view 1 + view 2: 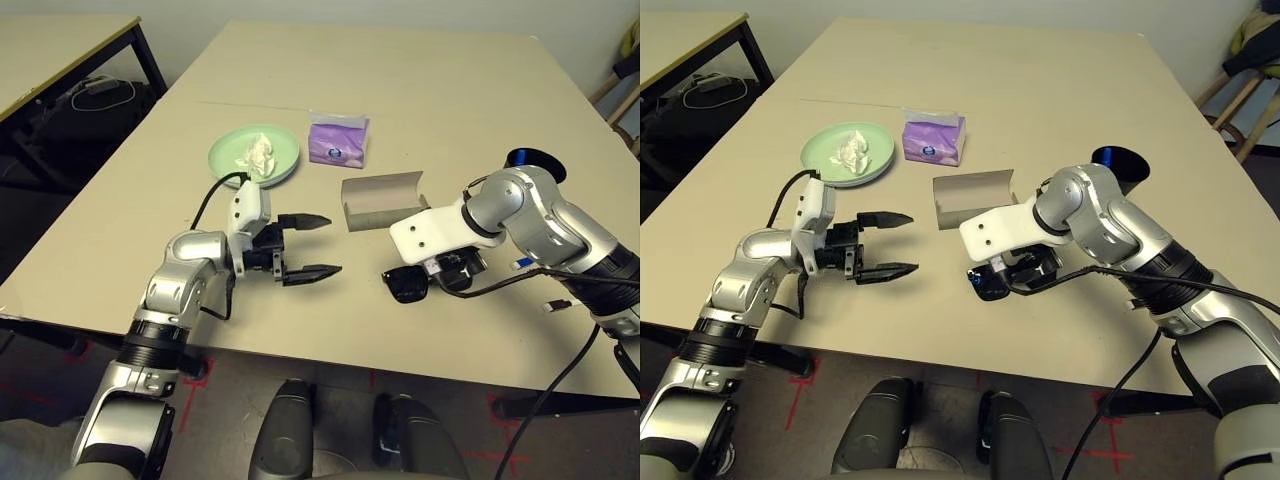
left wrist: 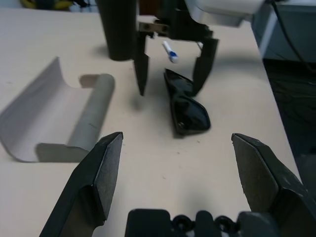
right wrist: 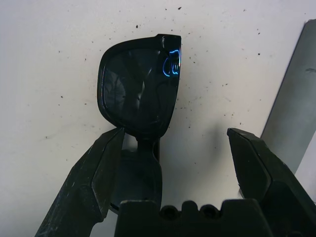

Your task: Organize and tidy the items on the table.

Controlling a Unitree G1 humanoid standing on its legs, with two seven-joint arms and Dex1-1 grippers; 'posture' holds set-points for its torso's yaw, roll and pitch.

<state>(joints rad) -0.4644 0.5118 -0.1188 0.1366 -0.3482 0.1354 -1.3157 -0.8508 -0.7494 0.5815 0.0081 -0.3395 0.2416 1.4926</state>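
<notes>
While the right gripper (image 3: pixel 175 163) hangs low over the black sunglasses (image 1: pixel 407 283), its fingers (image 3: pixel 94 173) are spread wide & hold nothing; the glasses lie folded on the bench (image 1: pixel 420 90) near the front edge, just in front of the grey-brown glasses case (image 1: pixel 383 200), which lies open & empty. Step in hand, as I judge it: pick up the sunglasses w/ the right arm for the case.

In the right wrist view the frame sits off-centre, w/ 1 finger almost on the lens & the other well clear over bare bench. So shift the gripper sideways toward the frame first, until both fingers straddle it, then go down & close across the narrow width near the bridge, not on a lens. Close gently; folded frames are slick & may skid or twist if only 1 finger lands.

The left gripper (image 1: pixel 305 245) hovers above the bench, between the pale green plate (image 1: pixel 285 150) & the sunglasses, fingers (image 1: pixel 315 270) wide apart, empty, pointed toward the case. It could steady the case during loading, I think, but should stay out of the right arm's path.

Elsewhere: crumpled tissue (image 1: pixel 258 154) lies on the green plate, purple tissue pack (image 1: pixel 338 139) just beside it, black cup (image 1: pixel 1118 166) behind the right arm, & a marker pen (image 2: pixel 169 51) near the right gripper
</notes>
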